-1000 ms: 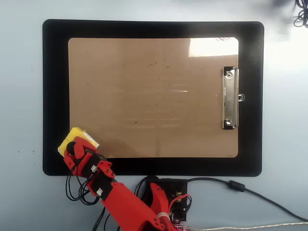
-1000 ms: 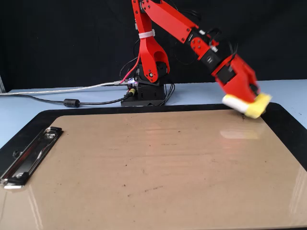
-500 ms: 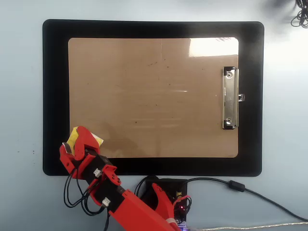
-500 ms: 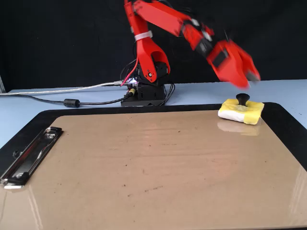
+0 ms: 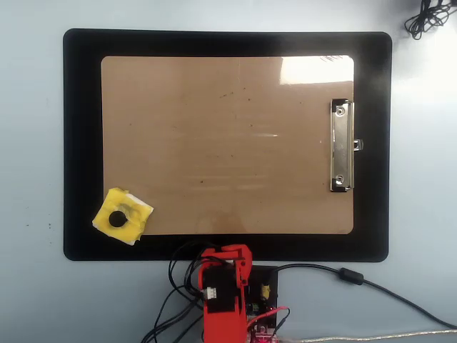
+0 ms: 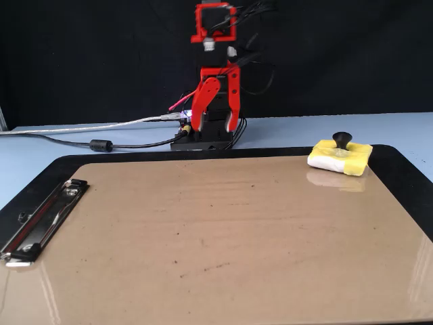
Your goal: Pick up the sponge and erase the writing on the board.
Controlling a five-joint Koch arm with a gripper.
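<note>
The yellow sponge (image 5: 136, 216) with its black knob lies on the lower left corner of the tan board (image 5: 228, 143), partly over the black mat (image 5: 81, 143). In the fixed view the sponge (image 6: 340, 158) sits at the board's (image 6: 216, 230) far right corner. No crosses or arc show on the board, only a few faint dark specks. My red gripper (image 6: 214, 128) hangs tips-down over the arm's base behind the mat, jaws slightly apart and empty, far from the sponge. In the overhead view the gripper (image 5: 227, 253) is just below the mat's bottom edge.
A silver clip (image 5: 341, 146) holds the board's right short edge; it shows at lower left in the fixed view (image 6: 40, 220). Cables (image 5: 357, 277) run from the arm's base (image 6: 206, 139) across the pale table. More cable lies at the top right corner (image 5: 428, 18).
</note>
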